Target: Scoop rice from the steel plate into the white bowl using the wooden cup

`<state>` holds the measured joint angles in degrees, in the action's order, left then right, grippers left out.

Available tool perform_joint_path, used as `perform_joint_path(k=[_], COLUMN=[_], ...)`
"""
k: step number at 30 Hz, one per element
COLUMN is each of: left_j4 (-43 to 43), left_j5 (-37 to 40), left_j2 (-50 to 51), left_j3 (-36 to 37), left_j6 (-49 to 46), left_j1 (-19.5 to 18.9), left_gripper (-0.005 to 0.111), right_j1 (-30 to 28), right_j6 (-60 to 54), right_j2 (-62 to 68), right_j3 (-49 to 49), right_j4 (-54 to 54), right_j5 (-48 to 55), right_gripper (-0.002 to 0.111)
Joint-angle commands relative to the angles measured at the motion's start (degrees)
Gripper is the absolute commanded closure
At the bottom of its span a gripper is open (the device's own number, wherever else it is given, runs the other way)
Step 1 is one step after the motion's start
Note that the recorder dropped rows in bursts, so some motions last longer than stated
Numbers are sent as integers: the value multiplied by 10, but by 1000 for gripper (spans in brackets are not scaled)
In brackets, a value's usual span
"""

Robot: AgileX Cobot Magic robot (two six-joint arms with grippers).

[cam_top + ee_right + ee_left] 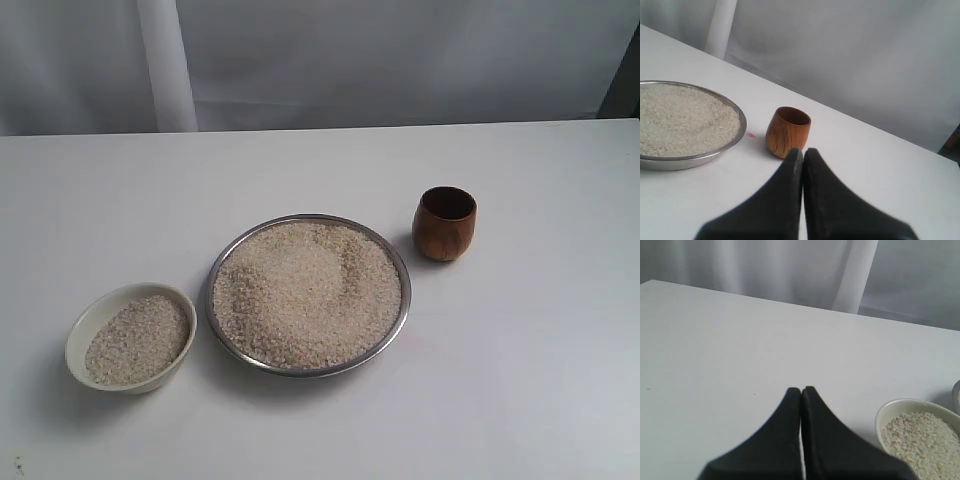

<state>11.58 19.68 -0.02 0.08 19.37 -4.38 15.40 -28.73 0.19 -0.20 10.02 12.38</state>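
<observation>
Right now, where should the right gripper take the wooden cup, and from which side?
Probably across the barrel of the wooden cup, just below its rim, coming from the side away from the steel plate. It stands upright, mouth up, clear of the plate, so that side is open. The right gripper is shut; open it first.

Legible markings: none.
No lettering, label, brand, number or sign can be read in any view, whether on the wooden cup [445, 222], the steel plate [407, 300], the white bowl [85, 322], the table [540, 380] or the grey backdrop [400, 60]. The only mark is a small pink spot [750, 135] on the table between plate and cup, just beside the plate's rim. It is too small to read as a character.
</observation>
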Motion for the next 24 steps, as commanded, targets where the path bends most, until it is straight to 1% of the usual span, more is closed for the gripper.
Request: perform_joint_path(k=[1, 24], left_j4=[-3, -3], left_j5=[-3, -3], left_j2=[0, 0], left_j3=[-1, -1], left_j6=[1, 1], left_j1=[4, 4], left_gripper=[107, 107], right_j1=[-2, -2], right_j6=[2, 2], right_j2=[-2, -2], right_j3=[2, 2], right_j4=[1, 2], right_j5=[-1, 6], right_gripper=[108, 108])
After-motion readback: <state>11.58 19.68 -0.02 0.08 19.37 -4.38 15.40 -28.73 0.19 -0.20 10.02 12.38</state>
